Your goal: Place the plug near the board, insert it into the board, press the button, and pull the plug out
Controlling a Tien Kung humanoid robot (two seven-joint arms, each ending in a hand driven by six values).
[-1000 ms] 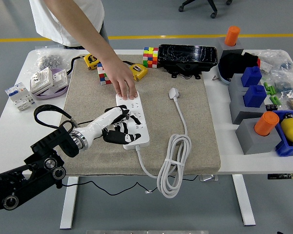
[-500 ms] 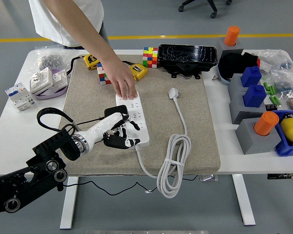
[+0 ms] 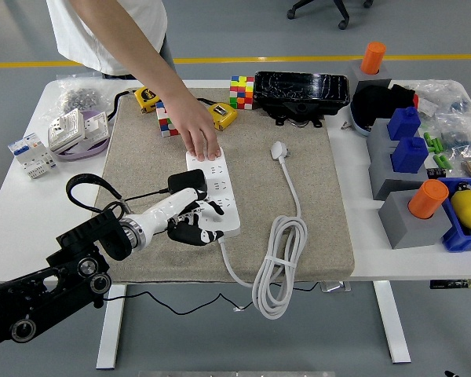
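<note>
The white power strip point(image 3: 220, 184) lies on the beige mat point(image 3: 314, 204). A person's hand point(image 3: 198, 140) presses on its far end. A black plug point(image 3: 186, 181) with a black cable point(image 3: 82, 184) sits at the strip's left side, just beyond my left hand; I cannot tell how deep it is in a socket. My left hand point(image 3: 198, 222) rests on the strip's near end with its black fingers point(image 3: 190, 230) loosely bent and nothing in them. The strip's own white plug point(image 3: 279, 149) lies free on the mat, and its cable is coiled point(image 3: 279, 263) at the front.
Colour cubes point(image 3: 241, 91) and yellow tape measures point(image 3: 223, 115) lie at the mat's far edge, beside a black case point(image 3: 302, 94). Grey and blue holders with orange cylinders point(image 3: 428, 198) stand at the right. White sockets point(image 3: 77, 128) lie at the left.
My left hand has slid down the strip toward its near end, uncovering the black plug. The person's hand has stayed on the far end.
</note>
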